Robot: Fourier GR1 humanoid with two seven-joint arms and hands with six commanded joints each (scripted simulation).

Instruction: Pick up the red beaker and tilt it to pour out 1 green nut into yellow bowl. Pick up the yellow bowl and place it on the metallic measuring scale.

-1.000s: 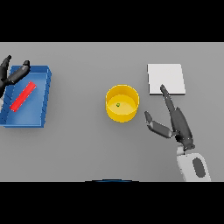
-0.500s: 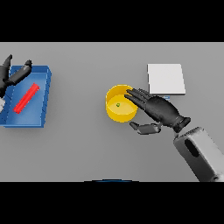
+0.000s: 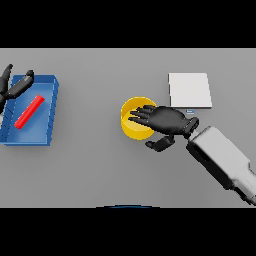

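Right arm (image 3: 222,159) with boxy white-and-grey forearm casing ending in a dark, glossy right hand (image 3: 167,121); left hand (image 3: 12,86) equally dark.

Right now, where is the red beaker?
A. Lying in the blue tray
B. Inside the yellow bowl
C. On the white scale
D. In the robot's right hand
A: the red beaker lies tilted inside the blue tray at the table's left side, far from the right hand, which reaches over the yellow bowl.
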